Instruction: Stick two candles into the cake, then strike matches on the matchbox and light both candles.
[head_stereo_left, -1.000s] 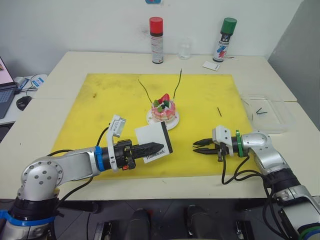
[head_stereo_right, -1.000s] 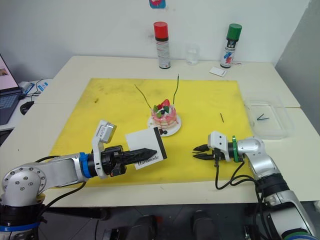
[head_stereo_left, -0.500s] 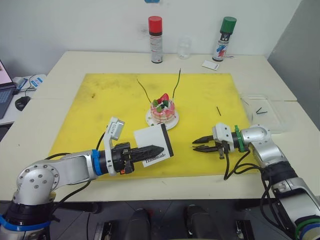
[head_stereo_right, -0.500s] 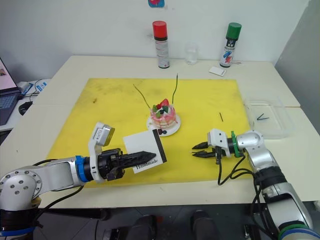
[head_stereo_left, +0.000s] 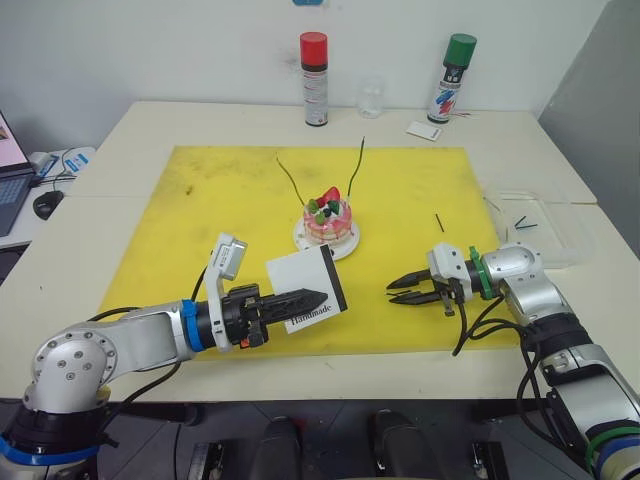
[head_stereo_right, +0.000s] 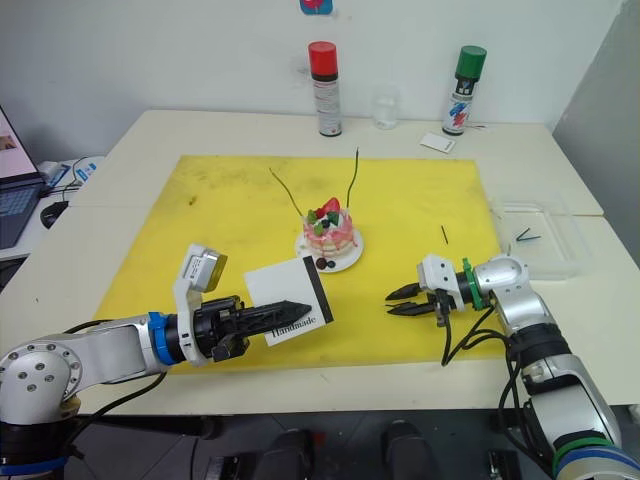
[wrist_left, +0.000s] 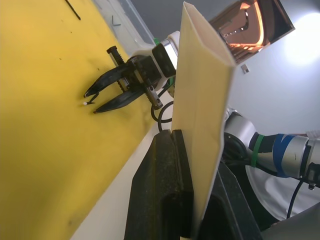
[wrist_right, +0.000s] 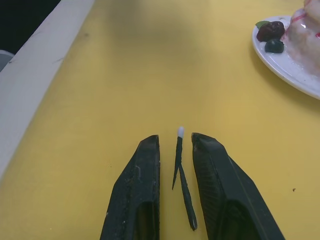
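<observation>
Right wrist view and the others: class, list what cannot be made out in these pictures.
- Left wrist view: the matchbox is edge-on, so its print and black strip are hidden.
- Right wrist view: whether the right gripper actually holds the match is unclear.
- Left eye view: the sticks in the clear tray are too small to identify.

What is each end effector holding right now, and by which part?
The left end effector clamps the matchbox by its lower edge. A match sits between the right end effector's parted fingers; whether it is gripped cannot be told.
</observation>
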